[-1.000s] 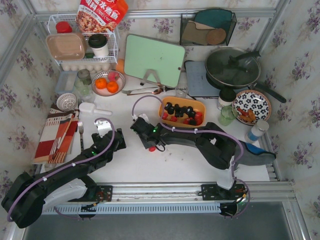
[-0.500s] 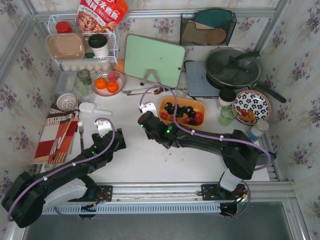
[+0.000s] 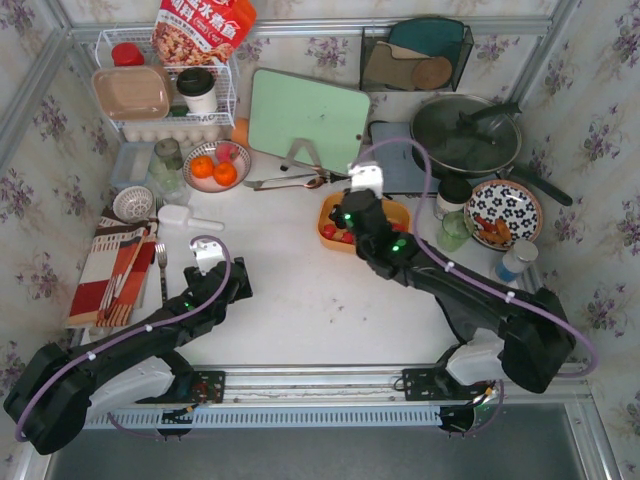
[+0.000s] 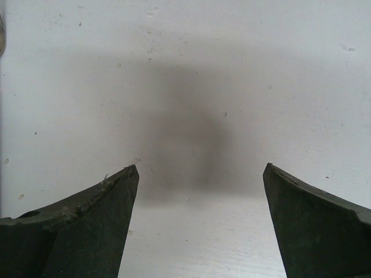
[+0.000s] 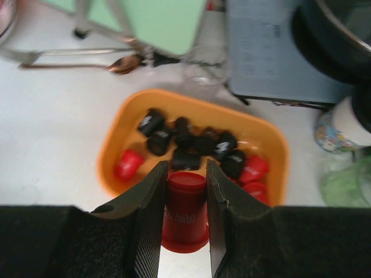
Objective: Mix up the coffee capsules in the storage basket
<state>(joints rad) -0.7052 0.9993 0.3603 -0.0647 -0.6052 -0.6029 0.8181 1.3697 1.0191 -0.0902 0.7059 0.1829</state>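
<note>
The basket [image 5: 119, 124] lies just ahead of and below the right gripper [image 5: 186, 169]. Its capsules [image 5: 191, 145] are heaped inside, blacks bunched in the middle and reds at either end. The left gripper [image 4: 200, 174] hangs spread wide over bare table [image 4: 185, 58], holding nothing. The right one pinches a red capsule [image 5: 185, 217] by its tapered sides. These look light, stiff and slick to me. I'd take each mid-body, gently, since the taper could let it squirt free.

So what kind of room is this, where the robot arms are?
It looks like a kitchen counter, maybe a practice one set up for the robot. You can tell from the lidded frying pan, the green cutting board and the bowl of oranges standing along the back.
</note>
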